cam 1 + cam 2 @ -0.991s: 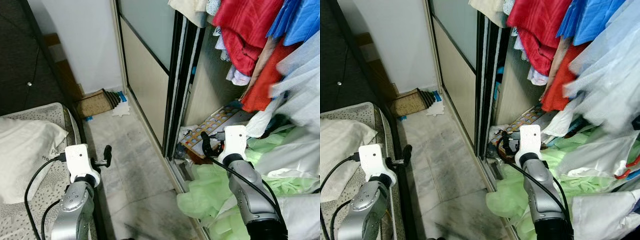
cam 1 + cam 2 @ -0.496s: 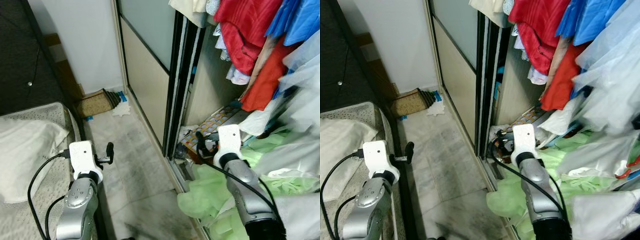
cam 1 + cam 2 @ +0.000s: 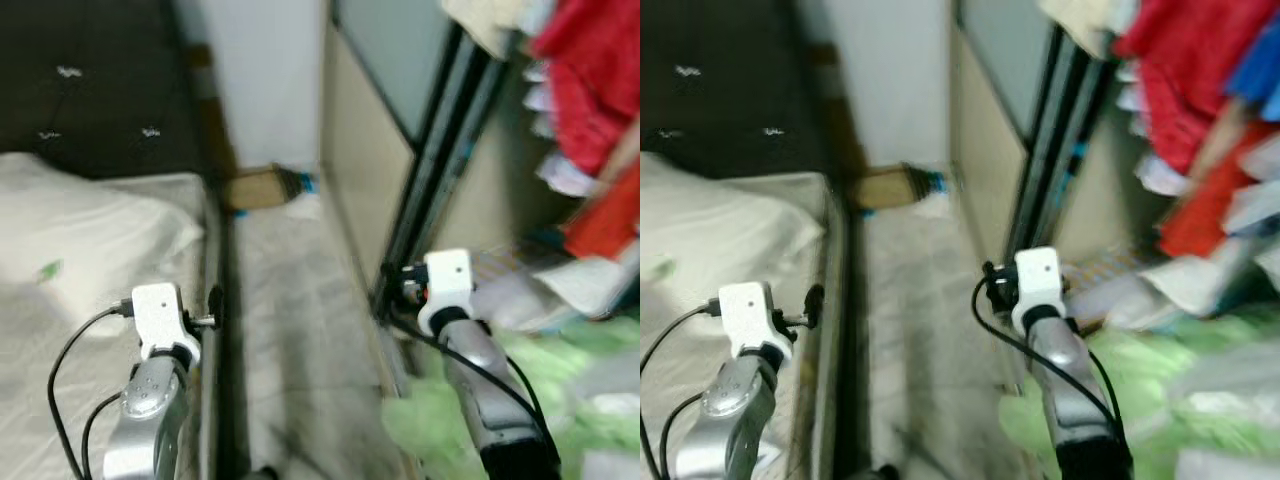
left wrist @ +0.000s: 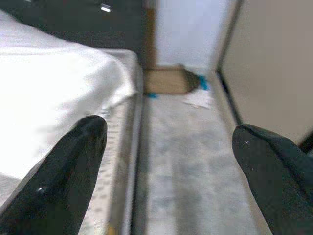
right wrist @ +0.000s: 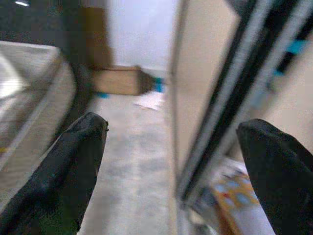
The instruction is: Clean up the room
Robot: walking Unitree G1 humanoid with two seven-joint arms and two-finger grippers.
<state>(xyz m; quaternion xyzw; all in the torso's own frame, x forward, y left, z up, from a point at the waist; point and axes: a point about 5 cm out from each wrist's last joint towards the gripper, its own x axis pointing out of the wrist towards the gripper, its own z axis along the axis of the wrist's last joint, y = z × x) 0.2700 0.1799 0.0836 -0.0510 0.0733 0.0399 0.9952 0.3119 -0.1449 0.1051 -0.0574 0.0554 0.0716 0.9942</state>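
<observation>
Blurred view, so it looks mid-turn, hunting for clutter. Left gripper and right gripper fingers spread wide, holding nothing. Green clothes heaped at the wardrobe; next, turn away from them toward the bed.

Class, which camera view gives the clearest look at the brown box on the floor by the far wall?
The right wrist view: the brown box sits large between the open right gripper fingers. The left wrist view shows it smaller; both eye views show it small and blurred.

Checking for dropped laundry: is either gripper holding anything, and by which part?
Nothing is held. The left gripper and right gripper are both open, with only floor between their fingers.
</observation>
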